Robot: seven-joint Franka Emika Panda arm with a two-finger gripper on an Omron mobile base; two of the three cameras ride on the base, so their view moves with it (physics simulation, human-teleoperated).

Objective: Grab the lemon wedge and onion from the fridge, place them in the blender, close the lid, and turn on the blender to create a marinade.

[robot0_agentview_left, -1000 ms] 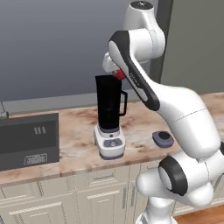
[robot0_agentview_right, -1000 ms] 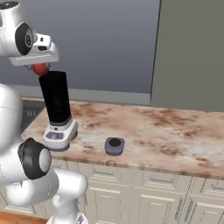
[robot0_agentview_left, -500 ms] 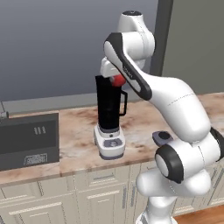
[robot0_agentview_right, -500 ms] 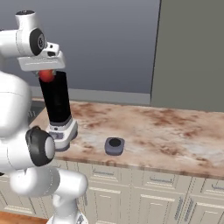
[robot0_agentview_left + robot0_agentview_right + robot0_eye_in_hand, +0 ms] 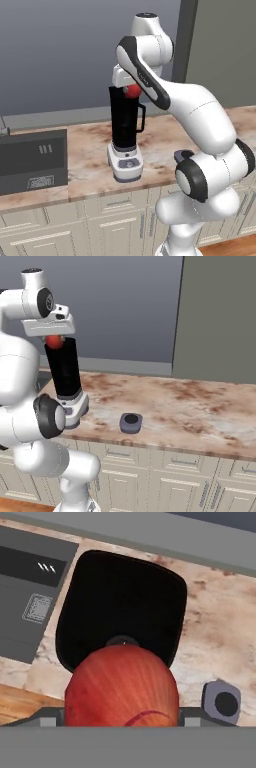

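Note:
A red onion (image 5: pixel 132 91) (image 5: pixel 54 342) (image 5: pixel 122 693) sits between my gripper's fingers, and the gripper (image 5: pixel 131 89) (image 5: pixel 53 339) is shut on it. It hangs right at the open top of the blender (image 5: pixel 125 127) (image 5: pixel 66 373), a black jug on a white base. In the hand view the jug's dark mouth (image 5: pixel 125 602) lies just beyond the onion. The dark grey lid (image 5: pixel 131 422) (image 5: pixel 222 701) lies on the counter to the right of the blender, partly behind my arm in the left base view (image 5: pixel 181 154). The lemon wedge and the fridge are out of view.
A dark sink is set into the marble counter (image 5: pixel 190 411) left of the blender. A tall grey panel (image 5: pixel 220 316) rises behind the counter at the right. Cream cabinet fronts (image 5: pixel 165 481) run below the counter edge.
The arm has swung its upper links round and carried the onion a little down and across, from beside the jug's rim to right over its mouth. The blender and lid have not moved.

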